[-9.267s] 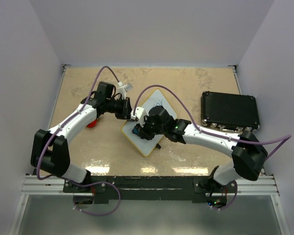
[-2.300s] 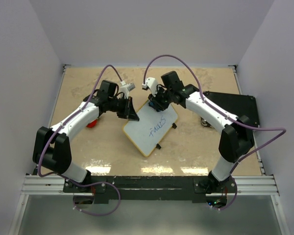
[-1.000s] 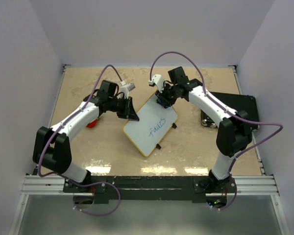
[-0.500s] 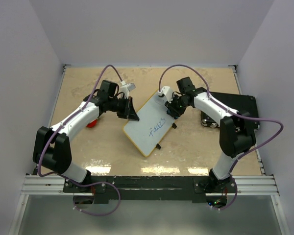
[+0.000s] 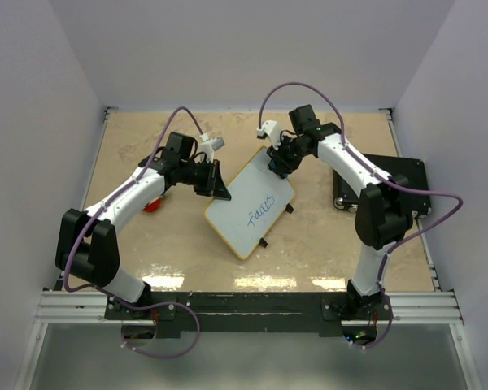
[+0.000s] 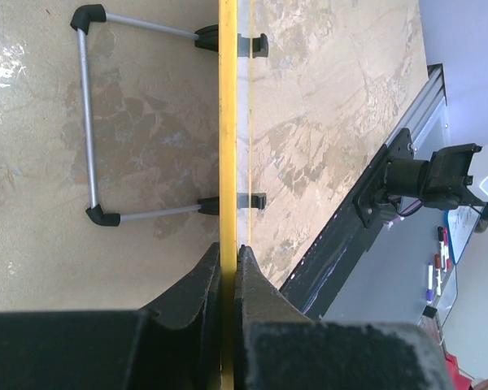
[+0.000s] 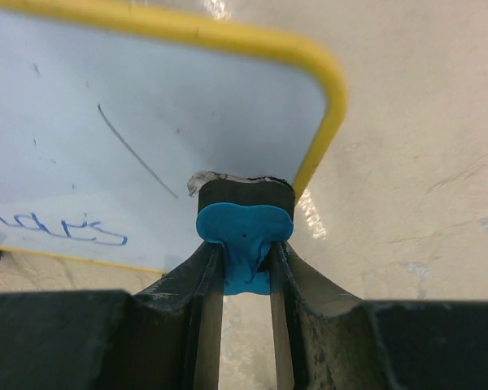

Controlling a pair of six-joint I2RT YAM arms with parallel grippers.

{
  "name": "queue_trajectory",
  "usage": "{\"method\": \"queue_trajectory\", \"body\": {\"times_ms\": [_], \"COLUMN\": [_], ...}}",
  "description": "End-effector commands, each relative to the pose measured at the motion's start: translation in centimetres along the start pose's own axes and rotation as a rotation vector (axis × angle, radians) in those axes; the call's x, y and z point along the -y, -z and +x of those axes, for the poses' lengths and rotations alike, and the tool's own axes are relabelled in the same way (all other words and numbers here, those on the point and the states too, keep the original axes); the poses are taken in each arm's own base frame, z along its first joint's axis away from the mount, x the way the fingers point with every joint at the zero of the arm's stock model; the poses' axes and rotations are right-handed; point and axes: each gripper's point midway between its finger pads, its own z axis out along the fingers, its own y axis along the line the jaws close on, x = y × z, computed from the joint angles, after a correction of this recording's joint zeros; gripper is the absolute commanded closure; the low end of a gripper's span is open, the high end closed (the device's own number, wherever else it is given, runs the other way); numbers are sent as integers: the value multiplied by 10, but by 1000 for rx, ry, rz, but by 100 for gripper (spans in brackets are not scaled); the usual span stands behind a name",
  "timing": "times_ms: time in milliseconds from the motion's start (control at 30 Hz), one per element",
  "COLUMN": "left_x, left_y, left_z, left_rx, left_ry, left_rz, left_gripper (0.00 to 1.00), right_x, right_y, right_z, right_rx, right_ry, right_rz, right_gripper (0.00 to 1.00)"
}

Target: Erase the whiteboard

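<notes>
The whiteboard (image 5: 250, 205) lies tilted at the table's middle, white with a yellow frame and blue handwriting (image 5: 261, 210). My left gripper (image 5: 220, 192) is shut on its left edge; the left wrist view shows the yellow frame (image 6: 228, 122) edge-on between the jaws. My right gripper (image 5: 276, 165) is shut on a blue eraser (image 7: 244, 231) with a dark felt pad, pressed at the board's far corner (image 7: 321, 89). The writing (image 7: 65, 227) and a thin blue stroke (image 7: 134, 150) show in the right wrist view.
A black rectangular case (image 5: 390, 187) lies at the right, partly behind my right arm. A red object (image 5: 152, 205) sits under my left arm. White walls enclose the table on three sides. The board's wire stand (image 6: 93, 122) shows in the left wrist view.
My right gripper with the eraser swung from the board's right edge back up to its far corner. The left gripper and board have not moved; some strokes near the far corner have been wiped off over the last seconds.
</notes>
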Motion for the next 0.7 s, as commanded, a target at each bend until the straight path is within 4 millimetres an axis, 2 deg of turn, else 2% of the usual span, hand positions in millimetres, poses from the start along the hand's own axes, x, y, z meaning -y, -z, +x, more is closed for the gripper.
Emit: {"method": "queue_trajectory", "body": {"times_ms": [0,67,200,300,333,400,433,467,500,600,667], "left_x": [-4,-4,-4,-4,-4,-4,-5,-5,-6,-6,-6], "left_y": [-3,-3,-3,-4,-4,-4,-4,-4,-5,-6,-6], "left_z": [-15,-14,-15,-17,-16,-17,-17,-17,-16,-18,-18], "left_rx": [37,36,41,41,38,40,38,39,37,42,44], "left_ry": [-80,-77,-73,-69,-67,-68,-66,-65,-63,-59,-59], "left_rz": [-22,-24,-24,-22,-23,-24,-26,-26,-25,-26,-28], "left_gripper": [100,100,100,100,100,100,100,100,100,100,100], "right_x": [9,6,-10,-26,-35,-40,-46,-48,-55,-60,-62], "right_y": [8,11,16,10,2,3,-5,-3,-9,-11,-12], "right_z": [-57,-67,-67,-48,-30,-14,6,14,35,58,58], "right_rx": [148,166,168,133,100,77,39,29,-18,-56,-50], "right_ry": [42,52,60,56,45,58,53,71,69,83,72], "right_rz": [4,-5,-28,-52,-73,-66,-78,-71,-81,-70,-64], "right_gripper": [100,100,100,100,100,100,100,100,100,100,100]}}
